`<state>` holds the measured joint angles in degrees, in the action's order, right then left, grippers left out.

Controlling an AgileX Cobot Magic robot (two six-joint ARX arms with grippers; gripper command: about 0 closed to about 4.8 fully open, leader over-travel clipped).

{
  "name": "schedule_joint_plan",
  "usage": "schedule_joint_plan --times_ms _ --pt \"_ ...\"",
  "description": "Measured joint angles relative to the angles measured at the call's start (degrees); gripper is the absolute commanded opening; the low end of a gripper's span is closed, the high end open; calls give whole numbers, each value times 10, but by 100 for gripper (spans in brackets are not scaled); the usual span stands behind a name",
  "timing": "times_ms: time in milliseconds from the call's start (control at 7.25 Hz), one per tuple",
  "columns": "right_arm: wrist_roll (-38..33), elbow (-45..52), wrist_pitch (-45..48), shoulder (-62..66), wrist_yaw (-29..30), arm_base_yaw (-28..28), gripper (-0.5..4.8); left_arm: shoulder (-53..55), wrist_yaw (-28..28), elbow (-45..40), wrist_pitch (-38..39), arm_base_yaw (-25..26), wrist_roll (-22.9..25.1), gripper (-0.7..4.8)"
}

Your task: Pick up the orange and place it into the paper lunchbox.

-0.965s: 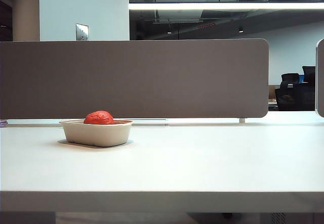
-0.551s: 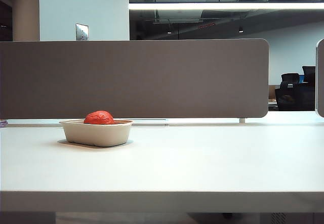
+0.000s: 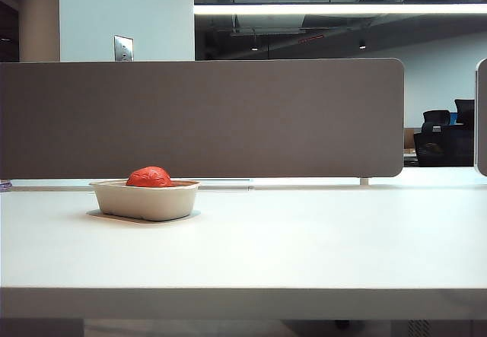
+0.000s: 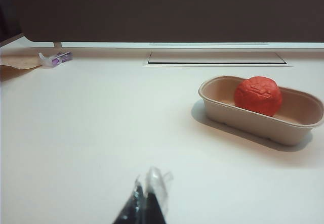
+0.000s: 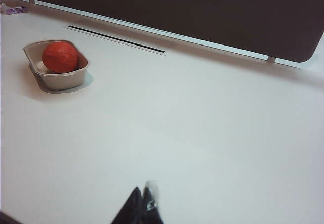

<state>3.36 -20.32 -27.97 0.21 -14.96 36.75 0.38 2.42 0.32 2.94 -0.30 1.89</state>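
Note:
The red-orange orange [image 3: 150,176] lies inside the beige paper lunchbox [image 3: 144,201] on the left of the white table; nothing touches it. The left wrist view shows the orange [image 4: 258,95] resting in the lunchbox [image 4: 253,123], well away from my left gripper [image 4: 145,193], whose dark fingers are pressed together and hold nothing. Seen from the right wrist, the orange [image 5: 59,56] sits in the lunchbox [image 5: 66,81] far across the table from my right gripper [image 5: 143,196], which is shut and empty. Neither arm appears in the exterior view.
A long grey partition [image 3: 202,116] stands along the table's far edge, with a cable slot [image 4: 216,58] in front of it. A small purple-and-white item [image 4: 55,58] lies near the partition's left end. The table's front edge [image 3: 243,290] runs across the exterior view.

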Motion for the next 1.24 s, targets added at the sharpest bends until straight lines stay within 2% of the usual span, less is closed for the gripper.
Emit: schedule_joint_plan --times_ms 551,689,827,965,1241 --pt "0 6 13 0 0 0 -4 0 0 0 0 0 0 -4" --pt "-1 130 184 0 -26 -106 -4 0 0 0 0 0 0 -5" --pt "-1 145 205 0 -13 -132 -4 0 0 0 0 0 0 -5" --pt "-1 192 270 0 172 -313 -4 0 0 0 0 0 0 -4" --pt "-1 199 294 0 182 -359 -4 0 0 0 0 0 0 -4"
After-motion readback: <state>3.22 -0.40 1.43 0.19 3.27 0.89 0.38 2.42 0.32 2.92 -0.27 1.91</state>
